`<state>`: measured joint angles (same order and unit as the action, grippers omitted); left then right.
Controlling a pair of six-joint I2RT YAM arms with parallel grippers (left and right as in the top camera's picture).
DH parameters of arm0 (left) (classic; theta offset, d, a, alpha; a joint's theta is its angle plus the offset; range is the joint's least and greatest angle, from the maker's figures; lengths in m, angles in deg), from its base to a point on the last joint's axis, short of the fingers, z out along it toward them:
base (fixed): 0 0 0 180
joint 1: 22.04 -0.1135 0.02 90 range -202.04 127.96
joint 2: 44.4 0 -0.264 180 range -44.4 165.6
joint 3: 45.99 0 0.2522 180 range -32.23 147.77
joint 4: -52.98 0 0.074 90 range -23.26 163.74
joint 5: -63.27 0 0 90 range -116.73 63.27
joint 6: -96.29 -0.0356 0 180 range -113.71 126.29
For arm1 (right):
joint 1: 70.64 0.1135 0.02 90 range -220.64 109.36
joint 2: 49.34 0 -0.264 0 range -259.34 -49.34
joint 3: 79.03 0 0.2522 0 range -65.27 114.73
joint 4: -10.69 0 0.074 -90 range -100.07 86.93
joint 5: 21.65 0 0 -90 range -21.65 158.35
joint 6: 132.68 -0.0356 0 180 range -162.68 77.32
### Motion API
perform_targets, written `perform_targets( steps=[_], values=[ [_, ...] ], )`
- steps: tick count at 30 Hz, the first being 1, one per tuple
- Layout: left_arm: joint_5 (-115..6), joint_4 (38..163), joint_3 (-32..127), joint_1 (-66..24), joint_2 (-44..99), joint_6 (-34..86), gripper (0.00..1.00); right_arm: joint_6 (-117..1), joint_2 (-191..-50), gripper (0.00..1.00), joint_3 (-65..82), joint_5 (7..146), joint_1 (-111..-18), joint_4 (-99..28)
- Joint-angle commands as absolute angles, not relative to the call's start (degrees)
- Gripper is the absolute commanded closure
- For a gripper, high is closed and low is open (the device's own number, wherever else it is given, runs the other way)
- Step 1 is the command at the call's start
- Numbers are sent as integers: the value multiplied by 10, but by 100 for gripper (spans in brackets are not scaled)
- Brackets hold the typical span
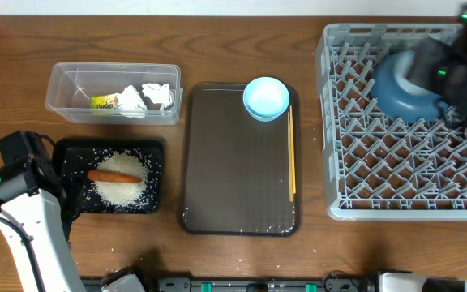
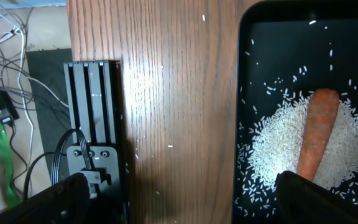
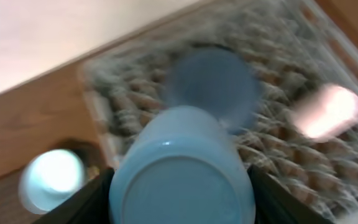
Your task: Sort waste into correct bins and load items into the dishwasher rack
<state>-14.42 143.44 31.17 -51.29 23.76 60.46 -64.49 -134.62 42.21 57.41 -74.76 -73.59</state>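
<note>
Right gripper (image 3: 182,186): partly closed, its two dark fingers clamping a pale, smooth, round cup (image 3: 182,165) by the sides, base toward the wrist camera. That view is blurred. The cup hangs over the far part of the rack (image 1: 396,162).

Left gripper (image 2: 182,202): spread wide and holding nothing. It is above bare wood at the left edge of the desk (image 1: 242,49), just beside the black tray (image 1: 154,196).

Rack: a square grey plastic lattice of pegs at the desk's right edge. A round dark-blue dish (image 1: 400,93) leans among the pegs near its far edge.

Brown tray (image 1: 233,162): a rounded rectangle at mid-desk, reaching toward the near edge. A glossy light-blue bowl (image 1: 266,97) sits in its far right corner. Thin wooden chopsticks (image 1: 291,154) lie along its right edge.

Black tray: shallow and rectangular, holding a heap of white rice (image 1: 120,188). A tapered orange carrot (image 1: 113,175) lies on the heap, with loose grains scattered around.

Tub (image 1: 63,89): clear plastic and rectangular, toward the far left corner. It holds crumpled white tissues (image 1: 156,93) and a yellow-green wrapper (image 1: 102,102).
</note>
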Motion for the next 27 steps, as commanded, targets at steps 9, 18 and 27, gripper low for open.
perform_targets(
  steps=[9, 18, 27],
  values=[
    [-141, 1438, 312, -516, 240, 604, 2, -654, -1395, 42, 313, 585, -965, -687],
    [-141, 1438, 312, -516, 240, 604, 2, -648, -1440, 31, 238, 608, -984, -632],
    [-141, 1438, 312, -516, 240, 604, 2, -648, -1455, 10, 232, 620, -984, -625]
  ],
)
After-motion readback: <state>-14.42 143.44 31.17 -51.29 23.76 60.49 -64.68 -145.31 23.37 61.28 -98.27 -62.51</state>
